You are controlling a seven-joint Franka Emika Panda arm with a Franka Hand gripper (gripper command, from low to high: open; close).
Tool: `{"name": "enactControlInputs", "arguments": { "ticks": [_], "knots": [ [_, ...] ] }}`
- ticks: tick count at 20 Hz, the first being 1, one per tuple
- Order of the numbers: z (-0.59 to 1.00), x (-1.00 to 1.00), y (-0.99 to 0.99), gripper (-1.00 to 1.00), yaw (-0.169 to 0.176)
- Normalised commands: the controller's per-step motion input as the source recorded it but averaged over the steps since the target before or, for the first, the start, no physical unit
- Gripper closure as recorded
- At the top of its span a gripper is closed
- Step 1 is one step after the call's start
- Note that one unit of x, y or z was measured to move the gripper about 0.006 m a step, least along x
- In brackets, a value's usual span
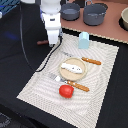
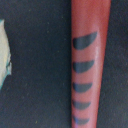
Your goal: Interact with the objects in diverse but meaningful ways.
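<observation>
Starting at the exterior view's left, your white arm reached down over the dark tabletop (image 1: 15, 60), just off the edge of the pale woven placemat (image 1: 40, 85). Its gripper (image 1: 51, 44) hung directly over a reddish-brown sausage-like stick (image 1: 42, 43), of which only one end showed beside it. You could not tell from that view whether the jaws stood wide or narrow, or whether they touched the stick. The wrist view did not settle it either: it was filled by the stick (image 2: 89, 60), reddish with a row of dark curved marks, lying on the dark surface, with a pale edge at one side of the frame.

Further right, on the placemat, a wooden-handled fork (image 1: 67, 82) lay just beside a red tomato (image 1: 65, 91). Next came a round tan plate (image 1: 73, 73) holding a white oblong piece (image 1: 71, 67). Behind the plate a small light blue carton (image 1: 83, 40) stood upright near the mat's far edge. A wooden-handled knife (image 1: 90, 61) lay just right of the plate. Beyond the mat, two grey pots (image 1: 95, 14) sat side by side.
</observation>
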Motion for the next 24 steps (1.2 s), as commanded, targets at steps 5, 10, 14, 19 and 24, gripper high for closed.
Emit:
{"name": "enactControlInputs", "arguments": {
  "ticks": [5, 10, 14, 19, 24],
  "knots": [
    [-0.38, -0.35, -0.19, 1.00, 0.074],
    [-0.33, -0.33, -0.14, 1.00, 0.080],
    [0.04, -0.43, 0.03, 1.00, 0.088],
    [0.65, -0.56, 0.30, 1.00, 0.074],
    [0.91, 0.21, -0.25, 1.00, 0.059]
  ]
}}
